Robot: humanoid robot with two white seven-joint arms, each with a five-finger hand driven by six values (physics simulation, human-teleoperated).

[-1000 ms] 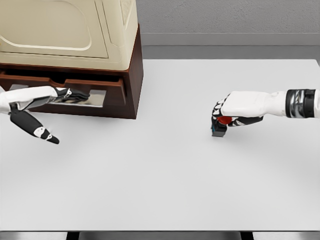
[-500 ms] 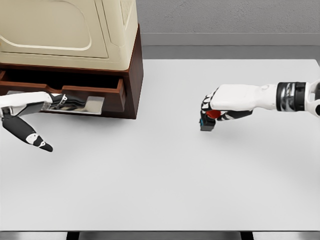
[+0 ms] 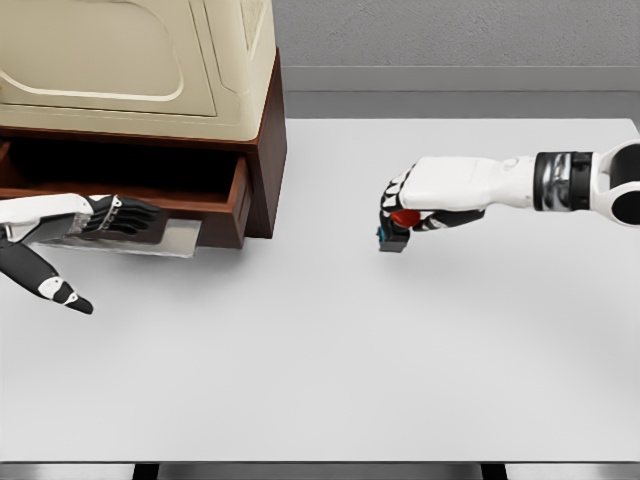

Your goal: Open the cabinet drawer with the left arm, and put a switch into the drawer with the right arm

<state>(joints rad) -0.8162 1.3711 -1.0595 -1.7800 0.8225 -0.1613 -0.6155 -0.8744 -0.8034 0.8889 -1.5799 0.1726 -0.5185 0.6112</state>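
- Switch [image 3: 396,230], a small dark block with a red button on top and a hint of blue at one lower edge, hangs under the right hand [image 3: 412,203], which is clenched around it with the fingers wrapped over the red cap.
- Position of it has shifted: compared with a second ago it sits further left and a little higher in the head view, lifted clear of the table [image 3: 330,350] and still to the right of the table's centre.
- Drawer [image 3: 200,190] has come further out too; its brown side wall now shows more length and the dark hollow behind the front is wider than half a second ago.
- Left hand [image 3: 105,218] grips the shiny handle plate [image 3: 150,235] at the drawer front, fingers curled over it, thumb pointing down toward the table.
- Together these changes suggest both halves of the task are running at once: the opening looks almost wide enough, and the carry is under way but not near the drawer yet.
- Next, I judge, the right arm must travel further left and rise over the drawer's front edge before letting go.
- Cream-coloured appliance [image 3: 130,60] sits on top of the cabinet, well above the drawer.
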